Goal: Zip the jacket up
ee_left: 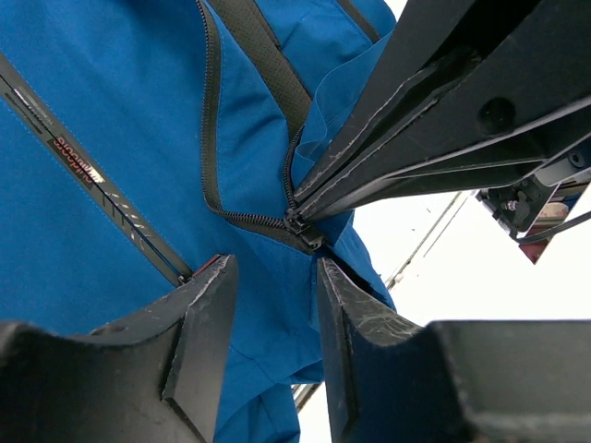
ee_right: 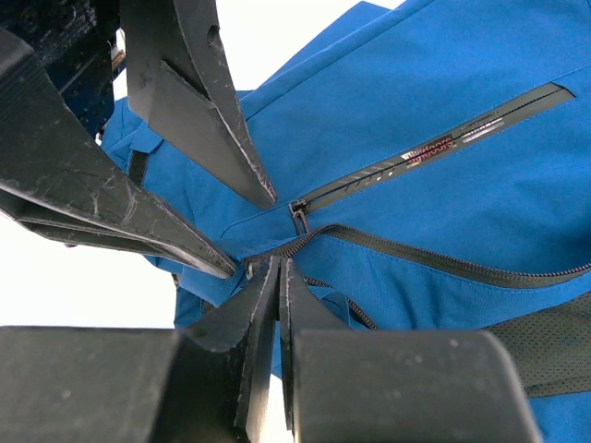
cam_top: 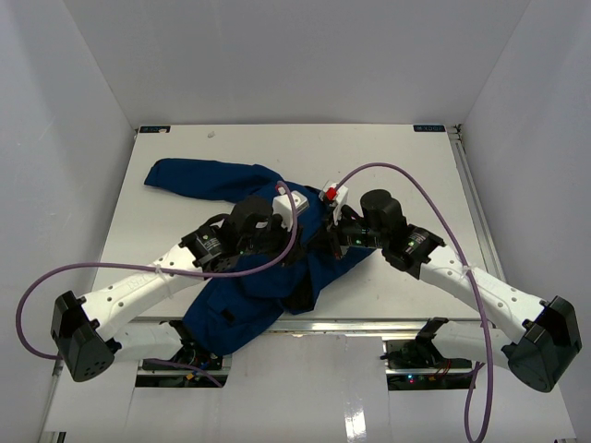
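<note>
The royal-blue jacket (cam_top: 212, 175) lies crumpled across the middle of the table, its lower part hanging over the near edge. Both grippers meet above its centre. My right gripper (ee_right: 280, 263) is shut at the foot of the front zipper (ee_right: 443, 263), pinching the zipper pull, which is hidden between its fingers. In the left wrist view the right gripper (ee_left: 295, 217) comes in from the upper right onto the slider (ee_left: 309, 238). My left gripper (ee_left: 272, 263) is open, its fingers astride a fold of blue fabric just beside the slider. A zipped pocket (ee_right: 434, 148) lies close by.
The white table (cam_top: 416, 166) sits inside white walls on three sides. Purple cables (cam_top: 416, 180) loop over both arms. A metal rail (cam_top: 369, 325) runs along the near edge, where the jacket's hem (cam_top: 222, 332) hangs down.
</note>
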`<state>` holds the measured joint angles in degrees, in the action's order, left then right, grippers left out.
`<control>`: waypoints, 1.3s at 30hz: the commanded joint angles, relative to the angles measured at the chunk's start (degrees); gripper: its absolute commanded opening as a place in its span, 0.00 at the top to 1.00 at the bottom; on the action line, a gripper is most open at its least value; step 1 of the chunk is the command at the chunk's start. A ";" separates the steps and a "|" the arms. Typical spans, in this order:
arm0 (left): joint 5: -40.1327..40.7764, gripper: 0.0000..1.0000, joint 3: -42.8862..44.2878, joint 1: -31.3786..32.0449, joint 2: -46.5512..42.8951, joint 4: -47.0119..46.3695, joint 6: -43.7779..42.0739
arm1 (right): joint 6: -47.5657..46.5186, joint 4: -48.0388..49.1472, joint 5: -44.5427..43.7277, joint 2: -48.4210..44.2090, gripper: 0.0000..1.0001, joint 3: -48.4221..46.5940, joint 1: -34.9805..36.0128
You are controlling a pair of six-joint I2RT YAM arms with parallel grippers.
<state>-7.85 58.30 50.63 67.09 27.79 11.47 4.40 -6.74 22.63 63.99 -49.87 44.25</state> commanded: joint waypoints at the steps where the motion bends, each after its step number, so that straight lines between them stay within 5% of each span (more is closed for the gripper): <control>1: 1.17 0.51 1.46 0.70 0.32 -0.99 -0.92 | 0.78 1.11 -0.31 -0.70 0.92 -2.69 -0.39; 5: 2.74 0.60 1.62 1.55 1.65 -1.22 -0.60 | 1.18 1.06 0.32 -0.65 0.92 -2.87 -0.39; 11: 5.26 1.00 1.66 1.87 1.66 -1.96 1.39 | 1.63 1.82 1.24 -1.08 0.92 -2.25 -0.39; 39: -2.99 1.00 -5.48 1.99 -14.54 -8.46 2.68 | -0.64 4.90 -0.99 4.45 0.92 -2.08 -6.84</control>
<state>-7.30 52.86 52.29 57.04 21.81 13.22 5.79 -1.36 25.77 66.70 -49.81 40.28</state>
